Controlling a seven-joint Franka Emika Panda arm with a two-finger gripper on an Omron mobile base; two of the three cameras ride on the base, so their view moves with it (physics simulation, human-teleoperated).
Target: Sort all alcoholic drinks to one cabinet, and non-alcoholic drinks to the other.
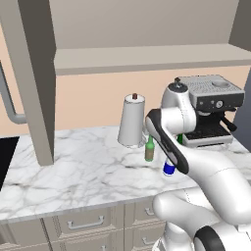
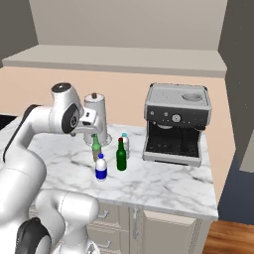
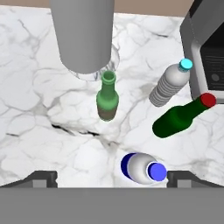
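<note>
white marble worktop (image 1: 73,171) with grey veins, beige drawers (image 1: 83,224) beneath — peach wall (image 1: 88,98) behind, taupe upper cabinets (image 2: 124,30) overhead. wooden floor (image 2: 230,238) at lower right — dark panel (image 2: 238,74) beside the worktop's end.

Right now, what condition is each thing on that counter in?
Olive-green bottle: upright, uncapped.
Dark green bottle: upright, red cap on.
Clear bottle: upright, teal cap on.
Blue-labelled bottle: upright, blue cap on.
End effector: open, holding nothing, above the blue-labelled bottle.
Coffee machine: upright.
</note>
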